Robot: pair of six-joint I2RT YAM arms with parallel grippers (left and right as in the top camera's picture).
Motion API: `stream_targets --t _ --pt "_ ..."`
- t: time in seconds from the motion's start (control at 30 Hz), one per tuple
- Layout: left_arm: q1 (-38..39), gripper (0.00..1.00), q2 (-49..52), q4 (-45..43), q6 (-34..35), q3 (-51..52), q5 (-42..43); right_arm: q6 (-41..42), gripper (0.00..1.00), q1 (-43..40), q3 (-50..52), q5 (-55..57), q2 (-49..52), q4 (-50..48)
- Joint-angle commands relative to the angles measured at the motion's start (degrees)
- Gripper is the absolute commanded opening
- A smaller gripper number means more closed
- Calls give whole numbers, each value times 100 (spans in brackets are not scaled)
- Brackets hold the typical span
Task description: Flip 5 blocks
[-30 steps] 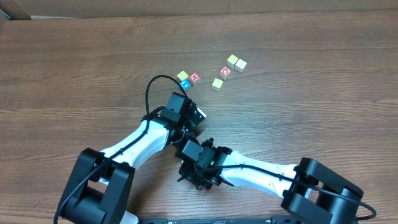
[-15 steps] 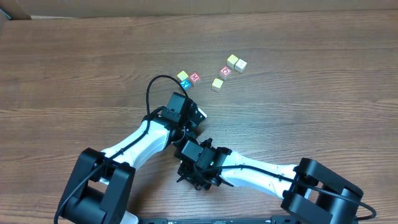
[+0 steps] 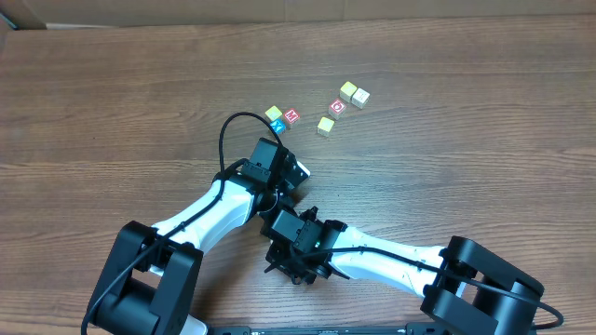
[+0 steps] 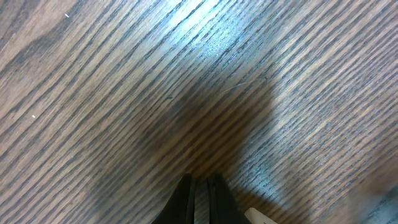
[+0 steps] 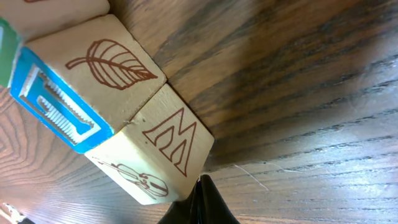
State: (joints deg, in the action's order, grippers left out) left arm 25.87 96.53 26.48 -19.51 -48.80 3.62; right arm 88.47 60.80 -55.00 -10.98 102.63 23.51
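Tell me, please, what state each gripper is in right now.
Left gripper: closed, holding nothing.
Right gripper: closed, holding nothing.

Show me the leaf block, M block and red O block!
leaf block (image 5: 106,65): right wrist view, leaf drawing
M block (image 5: 171,140): right wrist view, its letter
red O block (image 3: 337,106): overhead view, top face

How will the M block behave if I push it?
Probably rigid: the M block looks like solid wood. Its flat faces suggest it will slide or tip, not roll. It sits against the leaf block, so a push may shift both.
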Motion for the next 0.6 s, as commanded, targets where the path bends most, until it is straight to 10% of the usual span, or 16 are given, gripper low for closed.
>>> stream_targets --t 0.0,0.57 --pt "160 4 162 153 4 116 507 13 4 -74 -66 448 11 -184" --pt "160 4 162 146 22 116 527 59 4 2 -66 514 15 -243"
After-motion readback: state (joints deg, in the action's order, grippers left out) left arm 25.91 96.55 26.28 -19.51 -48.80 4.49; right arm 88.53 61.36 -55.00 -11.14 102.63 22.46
